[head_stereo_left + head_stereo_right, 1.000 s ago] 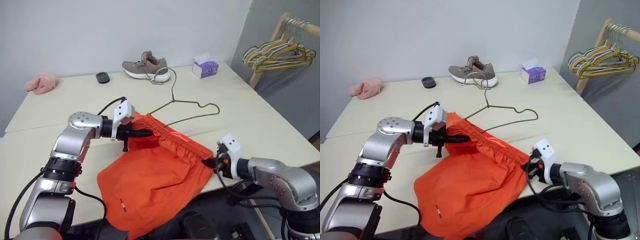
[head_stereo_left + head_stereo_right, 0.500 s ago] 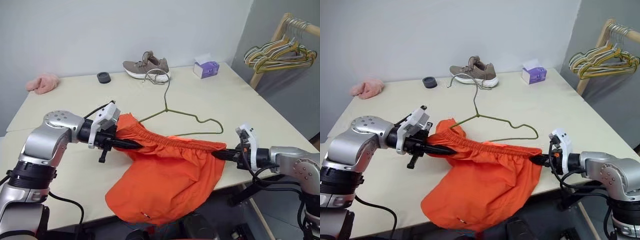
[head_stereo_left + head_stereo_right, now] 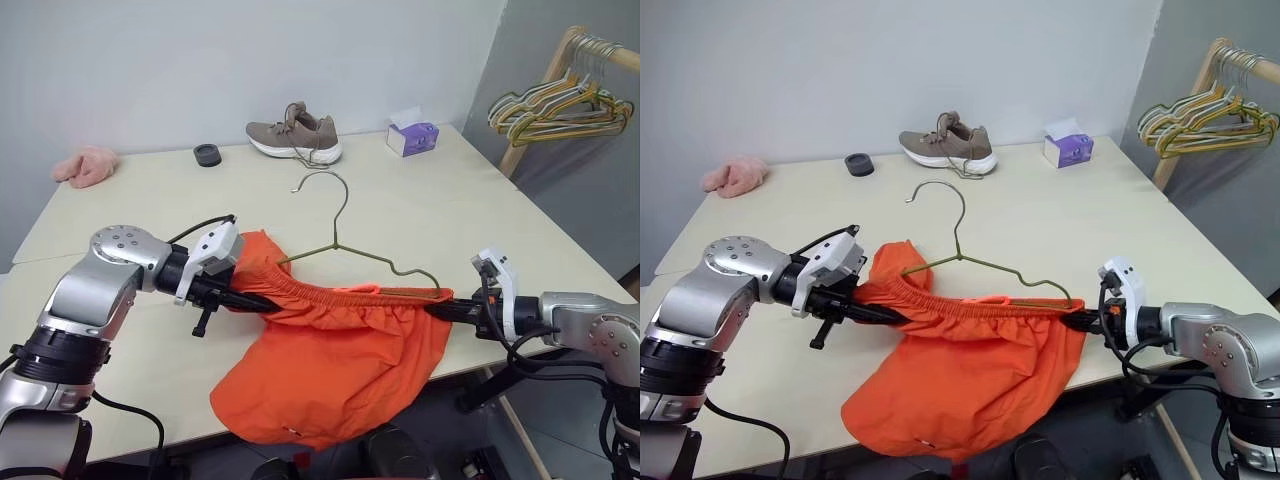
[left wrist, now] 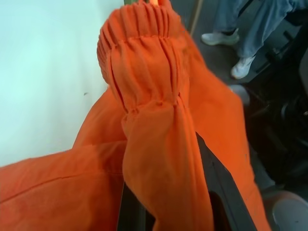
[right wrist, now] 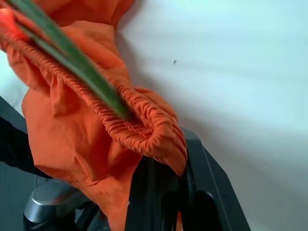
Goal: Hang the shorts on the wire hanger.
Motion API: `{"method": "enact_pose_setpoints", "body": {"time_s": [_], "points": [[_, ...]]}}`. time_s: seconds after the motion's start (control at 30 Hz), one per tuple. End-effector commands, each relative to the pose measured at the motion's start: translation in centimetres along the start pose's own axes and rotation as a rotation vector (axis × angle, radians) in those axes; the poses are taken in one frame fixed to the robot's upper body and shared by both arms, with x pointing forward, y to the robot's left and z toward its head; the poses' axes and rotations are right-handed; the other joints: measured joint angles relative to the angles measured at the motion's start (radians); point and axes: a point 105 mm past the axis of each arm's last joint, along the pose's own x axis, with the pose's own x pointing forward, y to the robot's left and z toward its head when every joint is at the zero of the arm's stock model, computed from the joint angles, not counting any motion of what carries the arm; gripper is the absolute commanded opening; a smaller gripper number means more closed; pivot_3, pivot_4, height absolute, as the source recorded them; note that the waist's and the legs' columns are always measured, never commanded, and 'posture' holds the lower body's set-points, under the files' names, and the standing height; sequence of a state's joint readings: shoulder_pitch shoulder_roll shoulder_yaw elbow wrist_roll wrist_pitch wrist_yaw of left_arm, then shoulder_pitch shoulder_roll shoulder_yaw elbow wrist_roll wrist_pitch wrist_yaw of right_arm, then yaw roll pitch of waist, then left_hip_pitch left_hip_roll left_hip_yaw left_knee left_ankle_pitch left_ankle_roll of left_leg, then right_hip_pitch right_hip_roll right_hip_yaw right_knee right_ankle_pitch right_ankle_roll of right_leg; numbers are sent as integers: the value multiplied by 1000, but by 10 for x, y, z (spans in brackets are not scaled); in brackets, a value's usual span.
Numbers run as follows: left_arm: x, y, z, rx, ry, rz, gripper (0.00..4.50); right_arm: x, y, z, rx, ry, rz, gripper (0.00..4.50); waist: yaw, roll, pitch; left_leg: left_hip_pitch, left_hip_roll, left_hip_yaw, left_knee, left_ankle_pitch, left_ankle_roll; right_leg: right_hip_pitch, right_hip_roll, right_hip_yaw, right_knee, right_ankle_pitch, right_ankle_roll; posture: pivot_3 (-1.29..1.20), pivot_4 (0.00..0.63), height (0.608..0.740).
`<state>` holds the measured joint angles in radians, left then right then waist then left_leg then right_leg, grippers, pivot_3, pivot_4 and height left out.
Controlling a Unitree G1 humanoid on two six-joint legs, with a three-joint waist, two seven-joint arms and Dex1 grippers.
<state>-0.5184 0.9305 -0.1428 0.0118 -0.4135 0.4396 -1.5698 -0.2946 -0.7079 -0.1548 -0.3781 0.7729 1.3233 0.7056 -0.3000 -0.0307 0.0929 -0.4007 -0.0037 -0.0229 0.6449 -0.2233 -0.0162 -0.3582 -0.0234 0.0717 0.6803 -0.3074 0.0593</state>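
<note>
Left eye view: shorts (image 3: 340, 370) waistband stretched between both grippers, over wire hanger (image 3: 345, 245).

Silver-grey arms, black joints, loose black cables (white housings behind each black-fingered gripper).

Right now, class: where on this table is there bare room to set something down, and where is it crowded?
Bare: the table between the pink cloth and the shorts, and the right side below the tissue box. Crowded: the front edge, where shorts and wire hanger lie, and around the shoe and black cap.
</note>
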Motion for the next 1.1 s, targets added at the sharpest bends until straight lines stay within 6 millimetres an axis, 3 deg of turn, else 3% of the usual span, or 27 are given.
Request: {"method": "enact_pose_setpoints", "body": {"time_s": [0.03, 0.33, 0.63, 0.87, 0.97, 1.1], "points": [[-10, 10, -6, 35, 71, 68, 9, -9, 0, 6, -44, -3, -34, 0, 0, 0, 0, 0, 0, 0, 0, 0, 0, 0, 0, 0, 0, 0, 0, -296, 45, 740], [-11, 16, -30, 100, 218, 98, 9, -17, -1, 10, -169, 61, -66, 0, 0, 1, 1, 0, 0, 0, 0, 0, 0, 0, 0, 0, -1, 0, 0, -306, 50, 740], [12, 28, -22, 176, 198, 118, 9, 9, 22, 27, -496, 153, 2, 0, -4, 1, 1, 0, 1, 0, 0, 0, 0, -1, -1, 0, -1, 0, 0, -310, 49, 740], [29, 26, -23, 205, 191, 104, 9, 20, 45, 37, -648, 168, 86, 0, -3, 1, 1, -3, 1, 0, 0, 0, 0, -4, -4, 0, 0, 0, 0, -311, 50, 740], [33, 26, -23, 207, 183, 103, 9, 20, 45, 41, -692, 164, 70, 682, -3, 1, 1, -3, 1, 0, 0, 0, 0, -4, -5, 0, 0, 0, 0, -311, 50, 740], [39, 26, -21, 209, 164, 110, 9, 15, 48, 40, -738, 172, 67, 1955, -3, 1, 1, -3, 1, 0, 0, 0, 0, -4, -6, -1, 0, 0, 0, -313, 48, 740]]}}
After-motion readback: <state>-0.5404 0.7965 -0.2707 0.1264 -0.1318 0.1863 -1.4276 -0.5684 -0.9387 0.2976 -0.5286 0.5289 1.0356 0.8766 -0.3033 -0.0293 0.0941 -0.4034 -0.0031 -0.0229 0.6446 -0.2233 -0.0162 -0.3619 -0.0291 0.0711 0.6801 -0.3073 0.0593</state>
